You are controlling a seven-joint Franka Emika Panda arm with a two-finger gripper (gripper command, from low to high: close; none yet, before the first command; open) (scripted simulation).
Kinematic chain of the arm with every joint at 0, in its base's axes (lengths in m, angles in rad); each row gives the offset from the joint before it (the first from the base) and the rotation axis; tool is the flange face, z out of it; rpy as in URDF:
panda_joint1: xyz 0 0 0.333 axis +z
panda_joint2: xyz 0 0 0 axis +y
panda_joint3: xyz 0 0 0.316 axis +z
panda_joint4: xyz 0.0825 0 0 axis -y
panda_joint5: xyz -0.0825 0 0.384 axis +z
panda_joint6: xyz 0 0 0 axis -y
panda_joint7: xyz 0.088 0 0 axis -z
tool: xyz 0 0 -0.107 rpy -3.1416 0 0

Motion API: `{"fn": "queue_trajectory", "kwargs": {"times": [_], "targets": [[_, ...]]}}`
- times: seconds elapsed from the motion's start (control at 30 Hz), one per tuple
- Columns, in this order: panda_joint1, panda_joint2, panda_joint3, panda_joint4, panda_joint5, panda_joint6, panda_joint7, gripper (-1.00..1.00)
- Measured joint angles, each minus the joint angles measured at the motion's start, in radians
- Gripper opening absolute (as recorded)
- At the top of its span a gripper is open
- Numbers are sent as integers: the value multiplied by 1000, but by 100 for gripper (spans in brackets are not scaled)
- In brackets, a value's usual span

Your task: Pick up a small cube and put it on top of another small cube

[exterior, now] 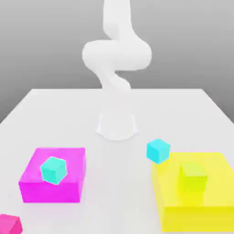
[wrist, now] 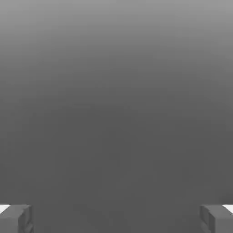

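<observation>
Small cube [exterior: 9, 224], magenta-pink, sits at the bench [exterior: 68, 105] edge, exterior view's lower left; its likeness to the large magenta block [exterior: 68, 192] risks a mistaken target. Hand view: end effector [wrist: 116, 218] fingers spread wide, gripping nothing

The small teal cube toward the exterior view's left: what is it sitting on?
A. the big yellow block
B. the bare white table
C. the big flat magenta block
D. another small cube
C. The teal cube rests on top of the flat magenta block, while the lime-green cube is the one on the yellow block.
</observation>
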Motion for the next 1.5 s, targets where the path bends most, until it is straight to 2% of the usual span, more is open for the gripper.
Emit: {"fn": "queue_trajectory", "kwargs": {"times": [0.3,0.57,0.8,1.07,1.2,1.23,1.5], "targets": [[34,331,-156,43,106,59,-153,0],[12,623,-248,81,221,109,-303,0],[-54,871,-273,113,286,158,-409,0],[-129,1132,-305,144,279,230,-476,0],[-177,1273,-265,174,318,317,-517,0],[-190,1305,-250,182,333,341,-527,-100],[-183,1286,-260,177,324,326,-522,-100]]}}
